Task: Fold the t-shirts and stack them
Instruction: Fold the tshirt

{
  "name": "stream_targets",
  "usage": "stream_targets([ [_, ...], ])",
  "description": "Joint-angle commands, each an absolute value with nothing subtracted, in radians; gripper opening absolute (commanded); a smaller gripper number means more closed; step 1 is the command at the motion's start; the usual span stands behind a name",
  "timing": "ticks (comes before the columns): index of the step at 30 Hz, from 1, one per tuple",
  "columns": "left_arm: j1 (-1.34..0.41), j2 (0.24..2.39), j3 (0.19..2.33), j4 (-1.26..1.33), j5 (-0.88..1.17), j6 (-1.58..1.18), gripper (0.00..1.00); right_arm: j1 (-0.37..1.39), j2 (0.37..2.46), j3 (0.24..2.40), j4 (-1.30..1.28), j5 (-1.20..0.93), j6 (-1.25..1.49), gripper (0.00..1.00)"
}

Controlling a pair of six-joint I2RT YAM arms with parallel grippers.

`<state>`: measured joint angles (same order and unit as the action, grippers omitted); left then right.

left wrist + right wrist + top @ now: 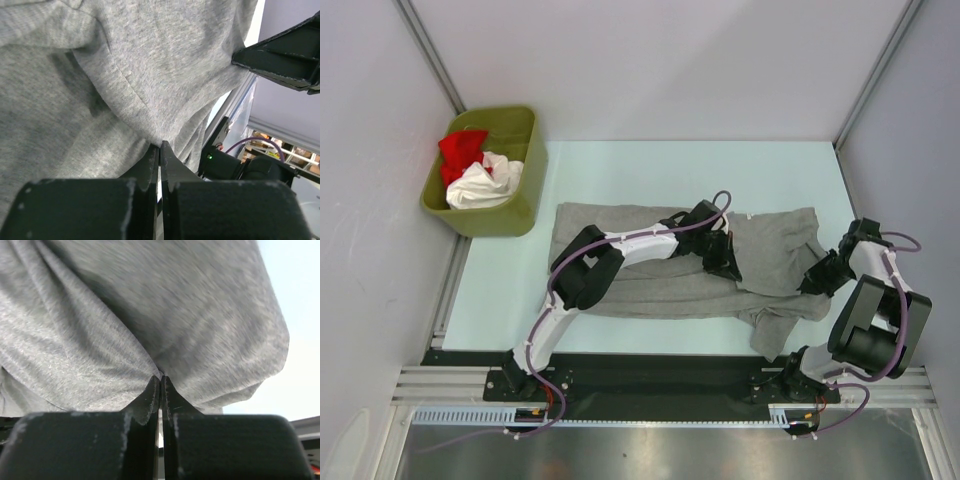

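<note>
A large heather-grey cotton t-shirt [770, 240] lies spread and rumpled across the middle of the pale tabletop [640, 175], its right-hand part bunched towards the near edge. The left pincer [160, 147] is closed on a fold of this grey cloth, with fabric drawn up between its pressed jaws. In the overhead view it sits over the shirt's middle-right. The right pincer [160, 380] is likewise clamped on a pinch of the same shirt, at its right-hand edge. A crumpled red shirt [460, 150] and a crumpled white shirt [485, 185] sit in the olive-green plastic bin [505, 215] at the far left corner, well apart from the work.

The step in hand looks to be a first fold of the grey shirt, with both arms holding cloth on one side. No folded stack shows, so the task seems at an early stage. The next move probably calls for both pincers to open and let go of the cloth. Uneven opening could twist or drag the shirt.
</note>
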<state>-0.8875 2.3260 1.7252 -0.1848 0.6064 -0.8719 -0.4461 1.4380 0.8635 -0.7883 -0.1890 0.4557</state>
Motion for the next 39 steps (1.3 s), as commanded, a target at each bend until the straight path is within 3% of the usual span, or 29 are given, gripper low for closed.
stream_targets([
  [1,-0.882,2.256,1.726,-0.207,0.626,-0.827,0.02,-0.462,1.41,0.841,-0.784,-0.193,0.526,0.04],
  [5,-0.879,2.249,1.724,-0.268,0.624,-0.767,0.1,-0.495,1.361,0.836,-0.785,-0.187,0.584,0.23],
  [6,-0.877,2.228,1.717,-0.294,0.615,-0.743,0.15,-0.5,1.339,0.857,-0.776,-0.173,0.591,0.38],
  [7,-0.87,2.211,1.709,-0.31,0.603,-0.686,0.18,-0.503,1.335,0.88,-0.767,-0.166,0.591,0.45],
  [12,-0.821,2.073,1.637,-0.414,0.566,-0.529,0.34,-0.502,1.39,1.015,-0.576,-0.166,0.534,0.63],
  [18,-0.655,1.85,1.529,-0.474,0.539,-0.44,0.46,-0.46,1.673,1.267,-0.505,-0.273,0.35,0.83],
  [23,-0.476,1.804,1.551,-0.6,0.35,-0.31,0.46,-0.462,1.782,1.328,-0.373,-0.369,0.273,0.92],
  [27,-0.35,1.83,1.551,-0.669,0.207,-0.276,0.41,-0.465,1.881,1.412,-0.385,-0.422,0.192,0.93],
  [39,-0.143,2.037,1.667,-0.667,0.152,-0.36,0.39,-0.446,2.078,1.624,-0.44,-0.44,0.092,0.95],
])
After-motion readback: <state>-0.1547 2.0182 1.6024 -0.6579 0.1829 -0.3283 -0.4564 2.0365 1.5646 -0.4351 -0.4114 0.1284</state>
